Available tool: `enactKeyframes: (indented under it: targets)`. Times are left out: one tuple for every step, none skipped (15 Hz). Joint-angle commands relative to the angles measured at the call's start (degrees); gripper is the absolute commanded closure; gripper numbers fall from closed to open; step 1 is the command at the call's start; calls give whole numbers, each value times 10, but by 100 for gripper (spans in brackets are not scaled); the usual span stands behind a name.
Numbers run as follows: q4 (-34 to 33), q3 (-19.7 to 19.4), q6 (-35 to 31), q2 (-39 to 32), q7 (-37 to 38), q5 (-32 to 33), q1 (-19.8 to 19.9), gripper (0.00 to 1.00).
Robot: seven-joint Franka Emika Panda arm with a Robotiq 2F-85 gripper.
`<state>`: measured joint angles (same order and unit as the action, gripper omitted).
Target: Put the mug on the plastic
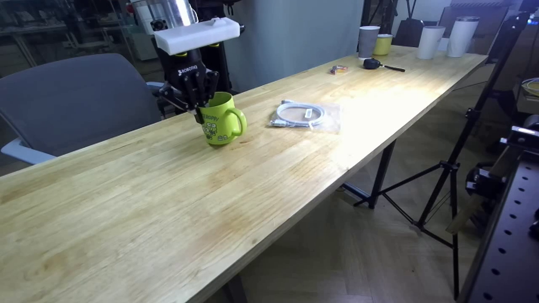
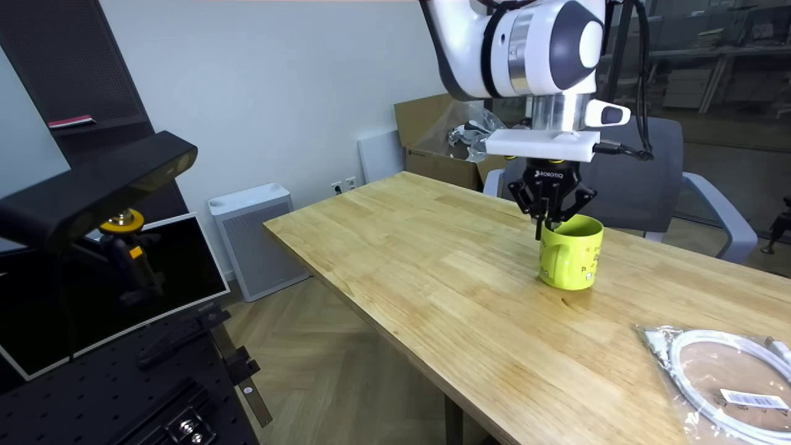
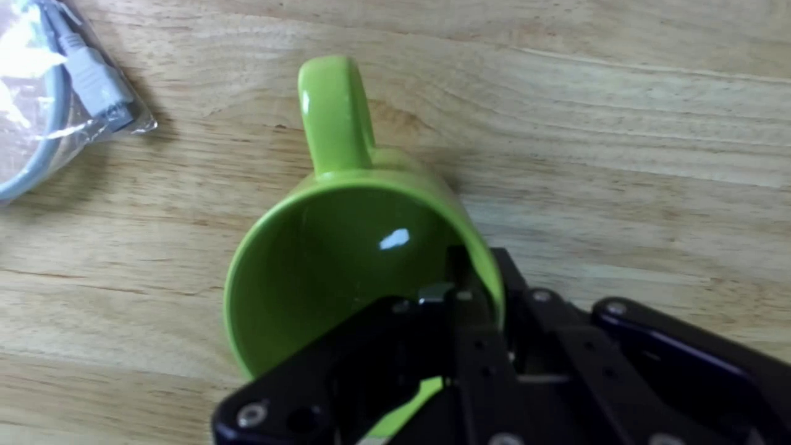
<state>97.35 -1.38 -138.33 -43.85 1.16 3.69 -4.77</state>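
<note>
The lime-green mug (image 1: pixel 222 122) stands upright on or just above the wooden table; I cannot tell which. It also shows in an exterior view (image 2: pixel 571 259) and in the wrist view (image 3: pixel 346 247). My gripper (image 1: pixel 200 114) is shut on the mug's wall, one finger inside and one outside the rim, as the wrist view (image 3: pixel 484 266) shows. The handle points away from the gripper. The clear plastic packet (image 1: pixel 332 118) with a pale coiled cable lies flat, apart from the mug. It is partly cut off in an exterior view (image 2: pixel 710 377) and in the wrist view (image 3: pixel 15 93).
Farther along the table (image 1: pixel 168 202) are a small orange-red item (image 1: pixel 338 70), a black tape measure (image 1: pixel 372 64), a grey cup (image 1: pixel 367 42), a yellow-green cup (image 1: pixel 382 44) and white cups (image 1: pixel 430 42). A grey chair (image 1: pixel 84 105) stands at the table's edge.
</note>
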Motion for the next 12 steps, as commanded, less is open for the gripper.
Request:
enactKeyframes:
  targets:
    - [-32, -13, 26, 2, 26, 17, -12, 98]
    - [-36, -13, 28, 3, 25, 19, -12, 98]
    - [-41, -14, 31, 5, 25, 21, -12, 98]
    - [-46, -14, 32, 4, 26, 22, -13, 98]
    - [-49, -14, 33, 4, 26, 23, -13, 98]
    - [-52, -15, 34, 3, 27, 23, -14, 98]
    - [-55, -15, 36, 3, 26, 23, -15, 98]
    - [-57, -14, 38, 2, 26, 22, -15, 98]
    - [-58, -14, 39, 2, 26, 22, -15, 98]
    - [-59, -13, 41, 2, 25, 21, -14, 98]
    - [-60, -12, 43, 2, 24, 20, -13, 98]
    - [-59, -13, 43, 3, 24, 19, -12, 98]
